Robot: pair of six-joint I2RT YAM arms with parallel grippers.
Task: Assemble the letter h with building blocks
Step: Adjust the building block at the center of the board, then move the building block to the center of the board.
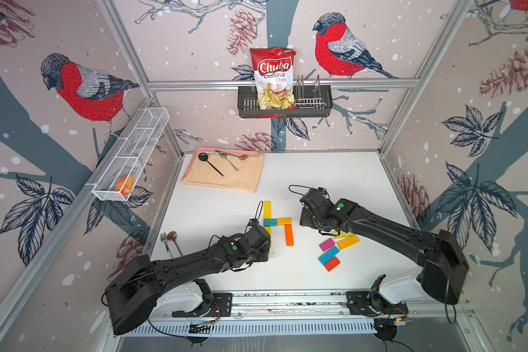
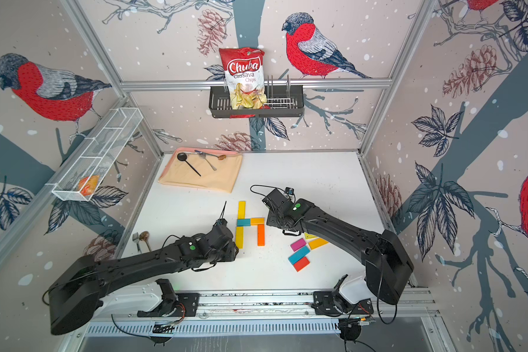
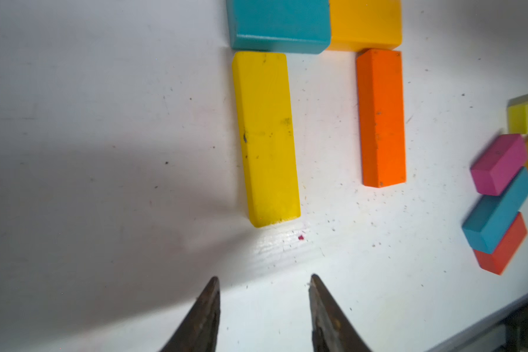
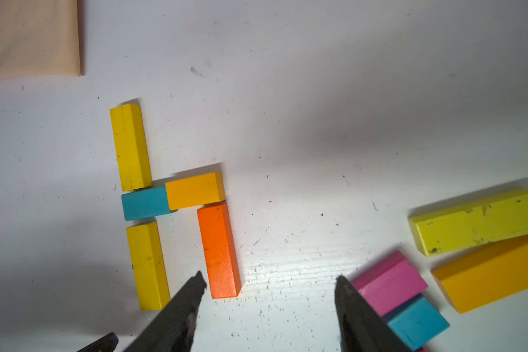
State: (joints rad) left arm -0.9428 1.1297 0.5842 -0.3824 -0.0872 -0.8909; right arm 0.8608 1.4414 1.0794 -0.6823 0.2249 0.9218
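building blocks on the white table [image 1: 333,176], lower centre in both top views. the h figure: upper yellow block [image 1: 267,209] and orange block [image 1: 289,235], long axes up-down in the frame; teal crossbar [image 1: 270,222] and amber block [image 1: 284,221] end to end, long axes left-right. the lower yellow block [image 2: 239,236], also up-down, is partly hidden by the left wrist from above; its far end lies just beside the teal crossbar.

lower right of the h lies a slanted spare cluster: magenta block [image 1: 327,244], spare teal block [image 1: 329,254], red block [image 1: 332,264] and spare amber block [image 1: 348,242]. the spare yellow block [image 4: 476,219] is mostly hidden under the right arm from above.

both pairs of fingers are hidden in the top views. left fingers [image 3: 206,311]: moderately parted, holding nothing, near the lower yellow block's end. right fingers [image 4: 180,311]: wide, holding nothing, over bare table between the orange and magenta blocks.
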